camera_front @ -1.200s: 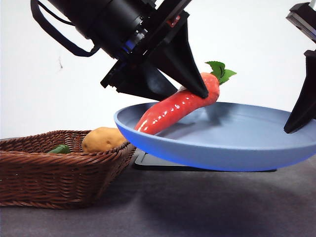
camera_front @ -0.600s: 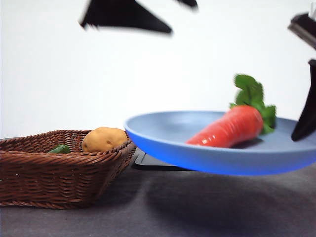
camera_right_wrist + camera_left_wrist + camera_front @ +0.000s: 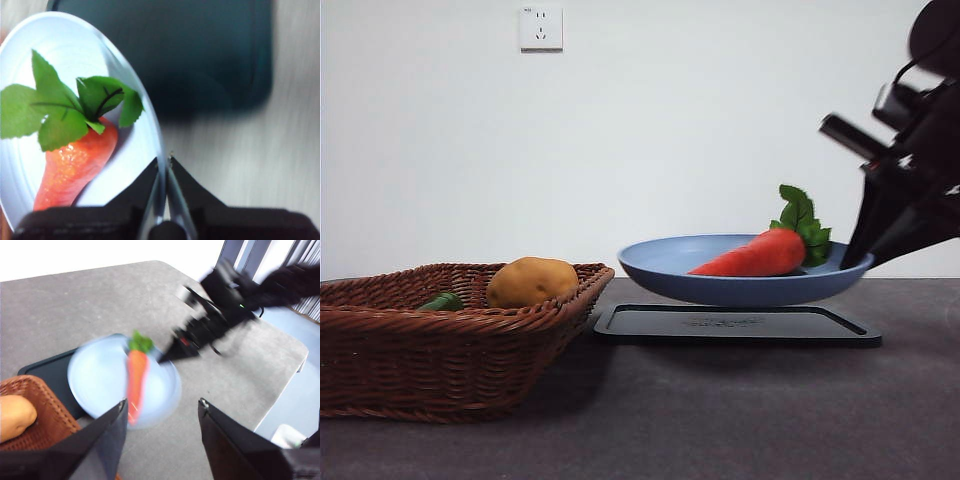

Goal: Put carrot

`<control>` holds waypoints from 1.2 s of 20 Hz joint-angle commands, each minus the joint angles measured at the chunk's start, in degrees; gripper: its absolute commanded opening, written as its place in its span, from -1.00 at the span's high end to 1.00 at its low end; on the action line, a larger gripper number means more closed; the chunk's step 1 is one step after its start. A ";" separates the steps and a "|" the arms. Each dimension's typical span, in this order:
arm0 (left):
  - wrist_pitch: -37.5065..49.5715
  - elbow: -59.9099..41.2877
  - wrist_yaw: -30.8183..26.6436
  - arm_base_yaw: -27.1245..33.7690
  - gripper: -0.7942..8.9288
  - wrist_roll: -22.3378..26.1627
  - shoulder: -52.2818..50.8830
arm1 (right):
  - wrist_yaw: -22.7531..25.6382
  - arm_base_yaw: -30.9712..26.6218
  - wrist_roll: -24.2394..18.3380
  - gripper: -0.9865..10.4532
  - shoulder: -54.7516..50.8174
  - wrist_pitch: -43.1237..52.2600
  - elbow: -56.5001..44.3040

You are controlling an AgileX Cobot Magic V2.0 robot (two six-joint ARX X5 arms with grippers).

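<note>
The carrot (image 3: 755, 258) is seen lying in the blue plate (image 3: 720, 290), its leafy thick end toward the rim that is gripped, its tip pointing toward the plate's middle; the placing itself is judged done. The plate is not set down; it is held just above the black tray (image 3: 735, 325), level or nearly so, by the right pincer (image 3: 164, 165), whose jaws are clamped on the plate's rim right beside the carrot's leaves. The left pincer (image 3: 160, 415) is raised well above the plate with its jaws apart and nothing between them; it touches nothing. What is left, by this reading, is for the plate to be lowered onto the tray and the rim released, if that is wanted. A potato (image 3: 532, 281) and a small green vegetable (image 3: 442, 302) are left in the wicker basket (image 3: 440, 360) on the tabletop (image 3: 740, 420), near the tray.
</note>
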 commanded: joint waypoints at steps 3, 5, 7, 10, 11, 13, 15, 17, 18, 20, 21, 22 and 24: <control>-0.52 0.59 -0.22 -0.46 0.33 3.52 0.55 | -0.33 -0.98 -0.81 0.82 14.40 0.68 13.29; -0.57 0.59 -0.28 -0.46 0.33 3.56 0.55 | -0.33 -1.09 -0.61 0.82 18.99 0.66 17.25; -0.63 0.59 -1.97 -0.46 0.33 3.78 0.55 | -0.28 -1.31 -0.11 0.82 22.14 0.68 19.32; -0.55 0.59 -2.99 -0.46 0.33 3.80 0.55 | 0.02 -1.40 -0.24 0.77 24.22 0.61 19.56; -0.48 0.59 -2.99 -0.46 0.33 3.80 0.55 | 0.02 -1.60 -0.22 0.69 24.33 0.28 19.56; -0.50 0.59 -3.08 -0.46 0.33 4.11 0.55 | 0.00 -1.64 -0.44 0.48 24.33 0.26 19.56; -0.35 0.59 -4.09 -0.46 0.33 5.29 0.59 | -0.52 -1.70 -0.79 0.39 24.28 0.24 19.56; 0.00 0.59 -5.05 -0.44 0.33 6.36 0.98 | -0.74 -1.73 -0.98 0.40 22.71 -1.20 19.56; 0.20 0.59 -6.01 -0.44 0.33 7.76 1.18 | -0.63 -1.73 -1.27 0.40 21.09 -2.89 19.56; 0.74 0.59 -9.27 -0.44 0.33 11.34 2.01 | -0.04 -1.73 -2.05 0.44 16.79 -8.79 19.56; 0.81 0.59 -12.02 -0.22 0.34 12.37 2.54 | -0.07 -1.73 -3.89 0.53 14.25 -12.35 19.56; 0.79 0.59 -15.06 0.26 0.43 13.88 3.26 | -0.04 -1.73 -7.26 0.64 11.54 -16.22 19.56; -0.52 0.59 -19.87 1.86 0.84 18.21 4.94 | -0.04 -1.27 -13.33 0.83 5.86 -23.47 19.56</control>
